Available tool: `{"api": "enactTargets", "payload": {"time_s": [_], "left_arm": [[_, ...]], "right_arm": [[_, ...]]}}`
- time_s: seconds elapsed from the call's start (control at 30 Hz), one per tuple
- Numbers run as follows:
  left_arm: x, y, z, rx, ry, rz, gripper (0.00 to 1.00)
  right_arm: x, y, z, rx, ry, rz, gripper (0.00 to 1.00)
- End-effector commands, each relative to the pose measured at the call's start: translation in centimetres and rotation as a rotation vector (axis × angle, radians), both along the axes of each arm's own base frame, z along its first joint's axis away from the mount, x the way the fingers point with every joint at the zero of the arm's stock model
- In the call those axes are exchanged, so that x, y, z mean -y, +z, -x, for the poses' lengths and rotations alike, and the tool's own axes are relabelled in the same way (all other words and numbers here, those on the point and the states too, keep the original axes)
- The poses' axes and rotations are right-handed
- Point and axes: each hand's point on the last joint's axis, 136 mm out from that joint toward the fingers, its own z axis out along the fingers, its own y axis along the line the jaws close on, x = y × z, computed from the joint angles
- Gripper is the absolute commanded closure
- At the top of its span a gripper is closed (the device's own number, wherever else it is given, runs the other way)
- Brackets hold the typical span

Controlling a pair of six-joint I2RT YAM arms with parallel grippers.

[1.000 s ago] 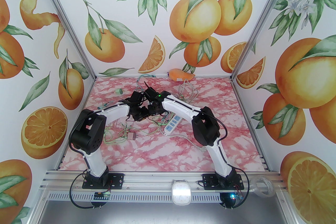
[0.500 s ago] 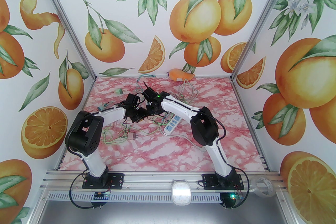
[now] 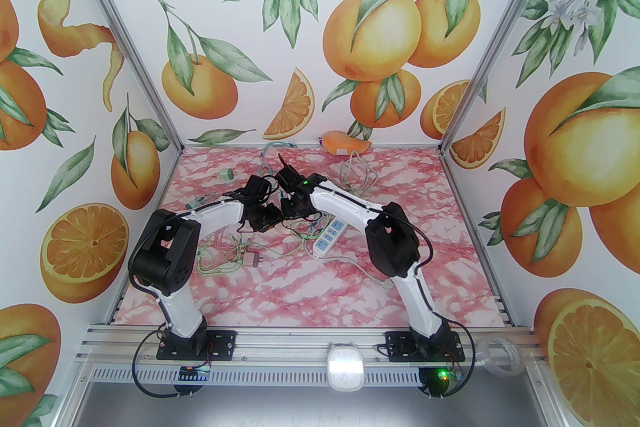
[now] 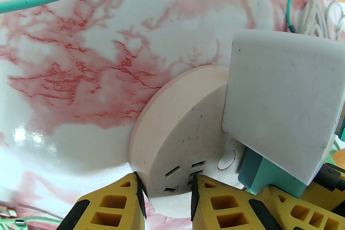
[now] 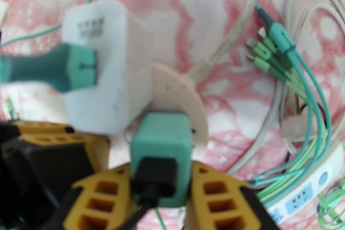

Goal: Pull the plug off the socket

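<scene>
The teal plug [image 5: 161, 142] sits between my right gripper [image 5: 161, 168] fingers, which are closed narrow on its two sides, with its black lead running back toward the wrist. I take that hold as the pulling grip: squeezing the flat sides should let me draw it straight out. The plug stands in the round pink socket [image 4: 183, 115], near the middle of the table [image 4: 80, 34], and my left gripper [image 4: 165, 183] is pinched narrow across the socket's near rim, one pad on the edge and the other on the slotted face. I read that as the brace, since the light disc would otherwise come along with the plug. Just beside the plug, a white adapter [image 4: 280, 94] with its own teal connector is plugged into the same socket, which leaves my right fingers little room on that side. Farther right lie a bundle of green cables [image 5: 302, 105] and a white power strip [image 5: 304, 194]. The plug's prongs are hidden, so I cannot tell how deep it is seated or whether it has begun to lift. The right wrist view is blurred, and the label on the adapter is unreadable. From above, the two wrists crowd together over the spot, so the contacts are hard to make out there.
</scene>
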Motion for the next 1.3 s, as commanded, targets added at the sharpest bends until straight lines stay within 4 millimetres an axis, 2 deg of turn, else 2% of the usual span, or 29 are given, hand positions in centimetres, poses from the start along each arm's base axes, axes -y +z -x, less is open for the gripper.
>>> {"api": "enactTargets", "payload": {"time_s": [0.0, 0.1, 0.2, 0.5, 0.7, 0.77, 0.93, 1.1, 1.27], "left_arm": [[-1.9, -9.0, 7.6, -0.293, -0.065, -0.187, 0.73], [-1.7, -9.0, 7.5, -0.291, -0.066, -0.184, 0.73], [-1.7, -8.9, 7.3, -0.288, -0.066, -0.184, 0.73], [-1.3, -9.1, 7.5, -0.298, -0.088, -0.198, 0.77], [-1.0, -9.2, 7.6, -0.301, -0.094, -0.194, 0.77], [-1.0, -9.2, 7.7, -0.303, -0.094, -0.195, 0.77], [-1.2, -9.4, 8.1, -0.308, -0.094, -0.197, 0.77], [-1.2, -9.2, 8.1, -0.304, -0.092, -0.195, 0.77], [-1.0, -9.3, 8.0, -0.303, -0.096, -0.194, 0.77]], "right_arm": [[-4.8, 2.9, 1.1, -0.041, 0.060, -0.274, 0.71], [-3.9, 3.0, 0.7, -0.034, 0.046, -0.266, 0.71], [-3.9, 2.9, 1.1, -0.020, 0.066, -0.220, 0.71], [-7.4, 1.5, 4.2, -0.025, 0.172, -0.108, 0.71], [-8.2, 0.8, 5.4, -0.057, 0.196, -0.089, 0.71], [-8.0, 1.0, 5.2, -0.053, 0.189, -0.091, 0.72], [-5.2, 2.8, 2.1, -0.065, 0.080, -0.207, 0.72], [-3.1, 3.3, 0.6, -0.068, 0.029, -0.236, 0.72], [-4.4, 3.2, 1.7, -0.063, 0.072, -0.199, 0.72]]}}
